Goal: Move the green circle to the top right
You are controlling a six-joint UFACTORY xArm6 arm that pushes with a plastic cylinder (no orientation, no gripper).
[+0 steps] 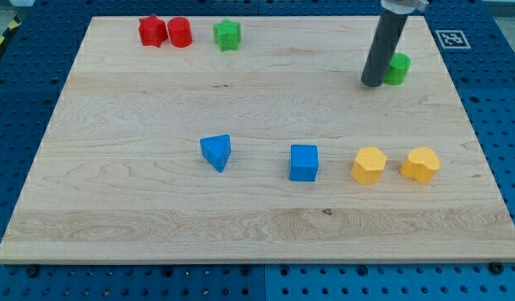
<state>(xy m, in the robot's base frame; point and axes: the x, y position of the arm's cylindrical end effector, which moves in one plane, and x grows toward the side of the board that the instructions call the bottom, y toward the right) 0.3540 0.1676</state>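
The green circle (398,68) lies near the view's top right, partly hidden behind my rod. My tip (374,83) rests on the board right at the circle's left side, touching or nearly touching it. The rod rises from there toward the view's top edge.
A green star (227,35), a red circle (180,32) and a red star (151,31) sit along the top left. A blue triangle (216,152), a blue cube (304,162) and two yellow blocks (368,165) (420,165) lie across the middle. The wooden board (115,209) ends at blue pegboard.
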